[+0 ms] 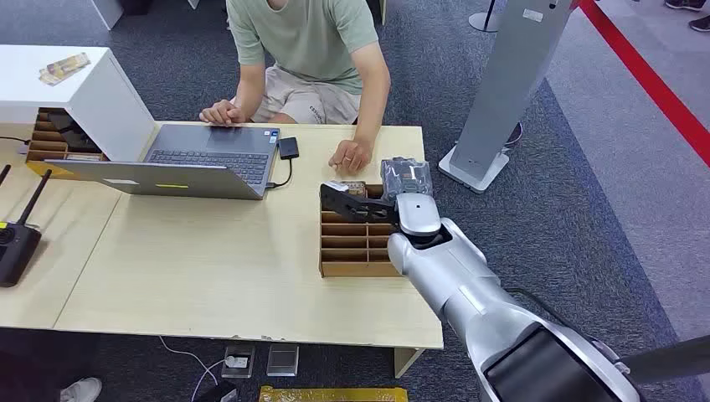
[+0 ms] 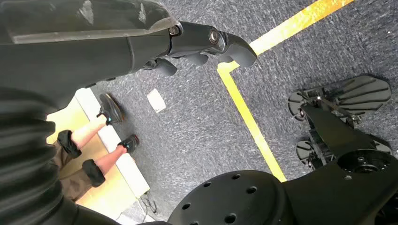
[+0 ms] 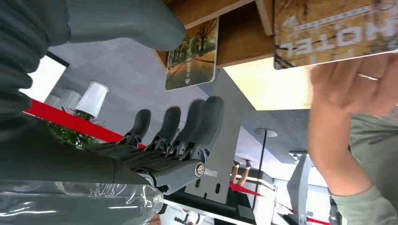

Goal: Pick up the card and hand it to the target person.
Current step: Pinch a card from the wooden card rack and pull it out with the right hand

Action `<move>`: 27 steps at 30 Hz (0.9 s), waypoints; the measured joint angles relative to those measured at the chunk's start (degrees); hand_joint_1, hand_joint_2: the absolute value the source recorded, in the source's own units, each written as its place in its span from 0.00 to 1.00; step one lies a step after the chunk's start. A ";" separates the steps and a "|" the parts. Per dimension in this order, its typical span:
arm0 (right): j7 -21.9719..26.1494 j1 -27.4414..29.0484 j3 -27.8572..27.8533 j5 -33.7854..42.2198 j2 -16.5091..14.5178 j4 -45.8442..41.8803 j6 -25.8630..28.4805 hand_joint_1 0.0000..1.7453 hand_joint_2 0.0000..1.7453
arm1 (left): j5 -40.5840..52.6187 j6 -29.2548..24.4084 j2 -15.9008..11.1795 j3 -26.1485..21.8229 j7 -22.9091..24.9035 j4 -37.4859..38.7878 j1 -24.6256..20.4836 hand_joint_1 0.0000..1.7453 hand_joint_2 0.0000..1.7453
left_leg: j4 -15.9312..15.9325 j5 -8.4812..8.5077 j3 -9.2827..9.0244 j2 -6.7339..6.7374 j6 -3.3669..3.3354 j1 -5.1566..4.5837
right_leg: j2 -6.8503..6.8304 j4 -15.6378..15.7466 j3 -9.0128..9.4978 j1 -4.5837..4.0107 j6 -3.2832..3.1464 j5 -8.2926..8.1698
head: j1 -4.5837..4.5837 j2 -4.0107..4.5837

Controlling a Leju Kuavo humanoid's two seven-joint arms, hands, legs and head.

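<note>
Light wooden table [image 1: 209,268] on grey-blue carpet [image 1: 586,209]; red floor stripe [image 1: 661,88]; white cabinet [image 1: 92,92] left.

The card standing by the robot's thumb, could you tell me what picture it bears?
A tree-lined autumn path, green and amber, on the card; right wrist view.

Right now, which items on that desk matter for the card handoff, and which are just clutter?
Job:
- card standing in the wooden slotted box
- right hand reaching over the box
- person seated across, hand by the box

Clutter:
- laptop
- black router
- white shelf unit
</note>
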State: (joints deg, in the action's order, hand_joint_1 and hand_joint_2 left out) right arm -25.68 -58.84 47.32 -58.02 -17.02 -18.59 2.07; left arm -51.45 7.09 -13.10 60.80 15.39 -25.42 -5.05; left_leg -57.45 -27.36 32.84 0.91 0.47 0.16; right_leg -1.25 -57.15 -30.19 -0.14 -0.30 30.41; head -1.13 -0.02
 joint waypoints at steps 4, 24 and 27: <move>-0.78 0.12 0.00 0.03 0.46 0.14 0.78 0.49 1.00 | 0.00 0.17 -0.01 0.03 0.02 0.00 -0.33 0.00 1.00 | 0.00 0.00 0.00 0.00 0.00 0.00 | 0.00 0.00 0.00 0.00 0.00 0.00 | 0.01 -0.01; -1.18 0.80 0.02 0.43 2.63 1.01 2.66 0.45 1.00 | 0.20 1.31 -0.16 0.11 0.67 0.00 -1.97 0.00 1.00 | 0.00 0.00 0.00 0.00 0.00 0.00 | 0.00 0.00 0.00 0.00 0.00 0.00 | 0.00 0.00; -0.96 0.87 0.02 0.43 2.68 1.04 2.48 0.45 1.00 | 0.22 1.43 -0.20 0.12 0.70 0.00 -2.07 0.00 1.00 | 0.00 0.00 0.00 0.00 0.00 0.00 | 0.00 0.00 0.00 0.00 0.00 0.00 | 0.00 0.00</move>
State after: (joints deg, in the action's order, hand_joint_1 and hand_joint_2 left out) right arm -26.64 -57.96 47.34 -57.59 -14.34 -17.55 4.55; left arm -51.23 8.52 -13.30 60.92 16.09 -25.42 -7.12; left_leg -57.45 -27.35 32.84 0.91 0.47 0.16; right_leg -1.24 -57.16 -30.19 -0.14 -0.30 30.41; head -1.13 -0.02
